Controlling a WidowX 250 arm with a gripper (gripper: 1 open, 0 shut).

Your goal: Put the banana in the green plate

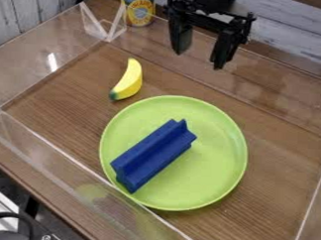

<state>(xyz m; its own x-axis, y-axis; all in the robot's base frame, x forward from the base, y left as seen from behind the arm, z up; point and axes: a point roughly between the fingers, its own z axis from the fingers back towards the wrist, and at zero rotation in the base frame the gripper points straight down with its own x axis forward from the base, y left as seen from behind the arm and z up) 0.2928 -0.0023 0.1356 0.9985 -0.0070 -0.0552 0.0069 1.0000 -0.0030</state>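
A small curved yellow banana (126, 80) with a greenish tip lies on the wooden table, just beyond the upper left rim of the green plate (216, 134). The plate is large, round and lime green, and a long blue angular block (154, 155) rests on it. My gripper (203, 44) hangs above the table behind the plate, to the right of the banana and well apart from it. It points down, its two black fingers stand open and nothing is between them.
Clear plastic walls (43, 158) border the wooden table at the left, front and right. A yellow-labelled container (140, 9) and a transparent stand (103, 24) sit at the back left, behind the banana.
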